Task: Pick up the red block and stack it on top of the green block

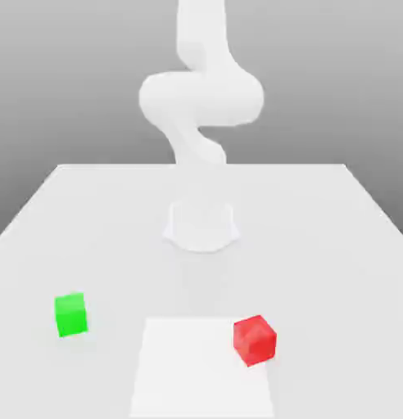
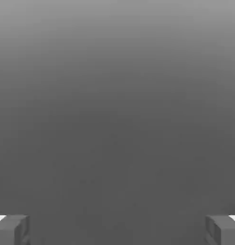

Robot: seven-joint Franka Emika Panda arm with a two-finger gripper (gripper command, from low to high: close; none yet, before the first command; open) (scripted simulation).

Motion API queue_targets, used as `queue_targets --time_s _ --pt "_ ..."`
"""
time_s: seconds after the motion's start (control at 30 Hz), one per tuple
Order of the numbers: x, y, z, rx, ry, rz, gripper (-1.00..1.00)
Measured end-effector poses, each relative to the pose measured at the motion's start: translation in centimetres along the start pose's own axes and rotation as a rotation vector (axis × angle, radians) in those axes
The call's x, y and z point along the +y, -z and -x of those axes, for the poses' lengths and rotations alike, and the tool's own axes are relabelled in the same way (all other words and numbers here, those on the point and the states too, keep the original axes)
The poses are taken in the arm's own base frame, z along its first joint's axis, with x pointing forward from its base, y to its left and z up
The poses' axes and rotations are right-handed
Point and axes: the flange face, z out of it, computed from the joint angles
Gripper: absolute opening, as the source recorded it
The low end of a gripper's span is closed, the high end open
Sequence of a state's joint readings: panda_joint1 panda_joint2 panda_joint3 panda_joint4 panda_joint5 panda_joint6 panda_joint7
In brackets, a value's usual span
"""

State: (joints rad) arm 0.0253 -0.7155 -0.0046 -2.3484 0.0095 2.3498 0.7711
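Observation:
The red block (image 1: 255, 340) sits on the white table (image 1: 336, 245) toward the front, on the exterior view's right. The green block (image 1: 71, 314) rests on the table toward the front, on the exterior view's left, well apart from the red one. In the hand view my gripper (image 2: 117, 232) is open, its two grey fingertips (image 2: 12, 229) standing far apart with nothing between them and plain grey background beyond. Neither block is touched.
The white arm (image 1: 201, 98) rises from its round base (image 1: 201, 225) at the table's middle. A paler rectangular patch (image 1: 196, 368) lies at the front between the blocks, its right edge beside the red block.

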Motion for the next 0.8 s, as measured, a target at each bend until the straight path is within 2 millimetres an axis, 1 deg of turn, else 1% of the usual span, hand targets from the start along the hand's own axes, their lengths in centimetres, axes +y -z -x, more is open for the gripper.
queue_targets --time_s 0.1,0.2,0.3,0.4,0.47,0.53,0.63,0.67,0.8 --pt "0.6 -7.9 2.3 -0.104 0.052 0.061 0.0" --pt "1.8 -14.7 5.4 -0.198 0.104 0.118 0.0" --pt "3.7 -20.6 9.3 -0.288 0.157 0.176 0.0" --pt "6.1 -25.6 13.6 -0.375 0.212 0.236 0.0" --pt "8.1 -28.5 16.7 -0.433 0.25 0.278 0.0" --pt "10.3 -30.9 19.9 -0.489 0.289 0.32 0.0" --pt "14.0 -33.6 24.7 -0.571 0.354 0.383 0.0" --pt "14.8 -34.3 25.8 -0.584 0.366 0.393 0.0" --pt "17.1 -37.4 27.9 -0.595 0.37 0.405 0.0"
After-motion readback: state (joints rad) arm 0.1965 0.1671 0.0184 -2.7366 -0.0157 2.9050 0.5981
